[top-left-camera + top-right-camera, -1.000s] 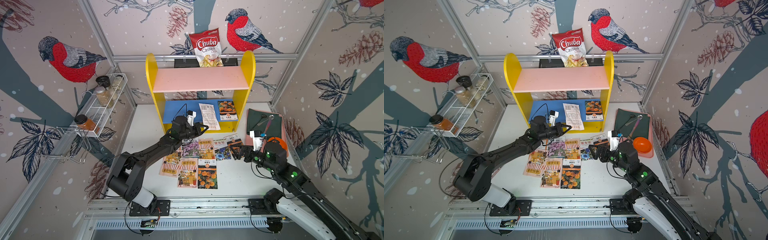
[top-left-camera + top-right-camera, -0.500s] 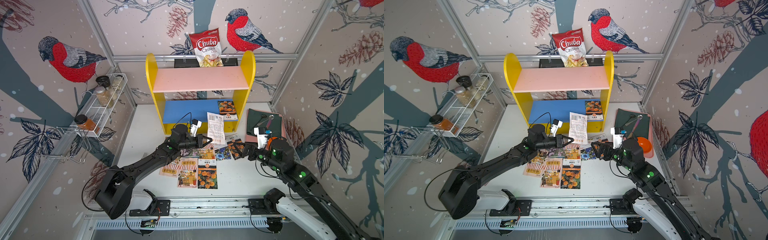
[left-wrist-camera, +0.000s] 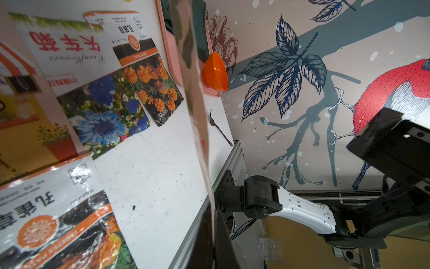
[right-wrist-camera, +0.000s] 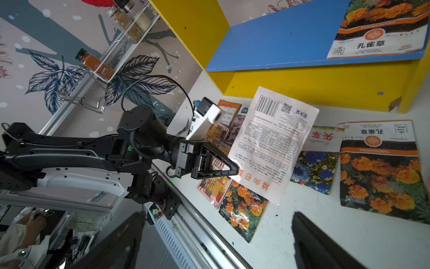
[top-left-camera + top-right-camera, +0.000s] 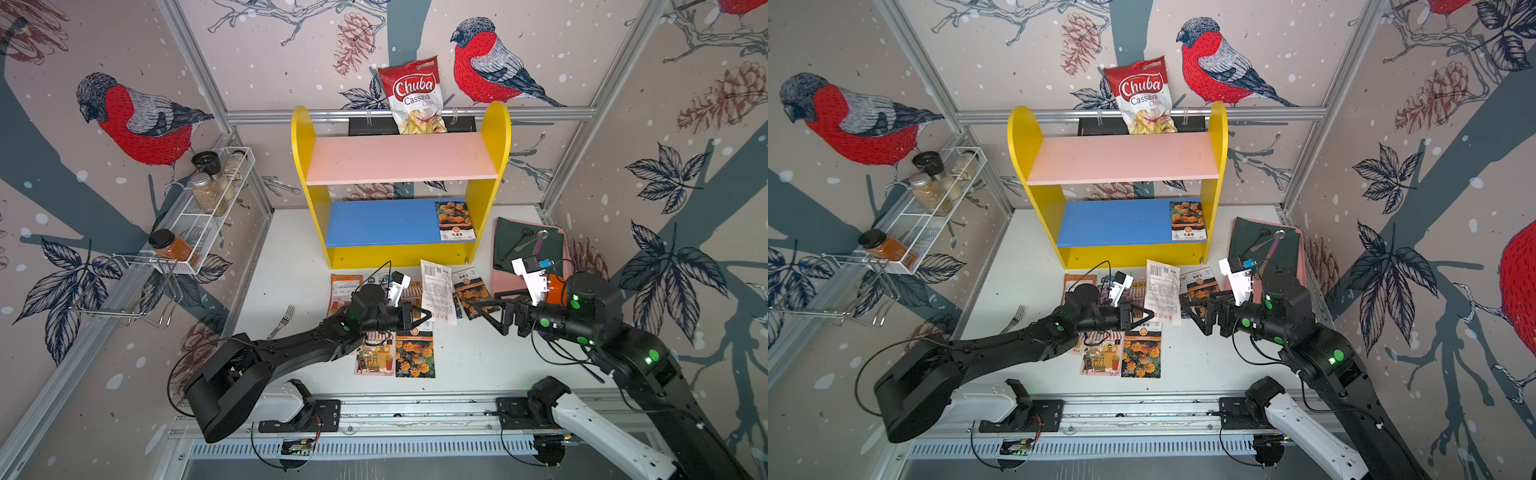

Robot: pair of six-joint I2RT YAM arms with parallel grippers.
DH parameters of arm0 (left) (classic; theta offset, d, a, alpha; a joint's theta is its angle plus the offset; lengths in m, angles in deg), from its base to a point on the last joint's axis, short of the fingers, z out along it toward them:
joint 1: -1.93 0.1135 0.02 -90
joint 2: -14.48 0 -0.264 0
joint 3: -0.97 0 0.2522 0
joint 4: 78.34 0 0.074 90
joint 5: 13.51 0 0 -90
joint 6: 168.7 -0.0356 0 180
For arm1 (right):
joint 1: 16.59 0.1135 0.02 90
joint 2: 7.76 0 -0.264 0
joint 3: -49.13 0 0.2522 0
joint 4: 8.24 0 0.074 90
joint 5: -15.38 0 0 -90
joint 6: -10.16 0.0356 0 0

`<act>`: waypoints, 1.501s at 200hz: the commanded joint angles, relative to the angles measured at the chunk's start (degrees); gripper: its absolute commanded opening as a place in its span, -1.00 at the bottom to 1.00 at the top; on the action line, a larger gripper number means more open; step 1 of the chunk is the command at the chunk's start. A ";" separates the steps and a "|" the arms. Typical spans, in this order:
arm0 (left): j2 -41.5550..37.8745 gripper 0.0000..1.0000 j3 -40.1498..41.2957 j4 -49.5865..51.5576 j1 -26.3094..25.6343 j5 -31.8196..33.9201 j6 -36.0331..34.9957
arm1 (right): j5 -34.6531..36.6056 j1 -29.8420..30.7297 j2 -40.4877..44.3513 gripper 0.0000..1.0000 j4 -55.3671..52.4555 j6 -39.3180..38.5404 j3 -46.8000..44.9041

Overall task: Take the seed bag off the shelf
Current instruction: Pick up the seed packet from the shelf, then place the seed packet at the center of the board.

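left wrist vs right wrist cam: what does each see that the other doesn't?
Left wrist only: orange bowl, dark fork near the table edge. Right wrist only: shelf with a marigold bag on its blue board, wire rack with spice jars. Both: left gripper shut on the seed bag, edge-on in left wrist, face-on in right wrist; blue-flower packet and marigold packet lying on the table.
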 commanded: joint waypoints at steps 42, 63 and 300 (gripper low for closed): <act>7.50 -1.00 3.39 -18.47 -8.70 7.50 7.28 | -0.35 0.26 -0.07 0.99 -14.59 -2.78 2.20; 9.52 -1.00 4.22 -20.91 -10.22 9.10 8.59 | 0.81 0.28 0.08 0.99 -17.35 -3.52 4.24; 22.10 -1.00 6.04 -22.08 -18.87 16.62 19.48 | 3.82 0.28 1.79 0.99 -19.20 -4.01 3.64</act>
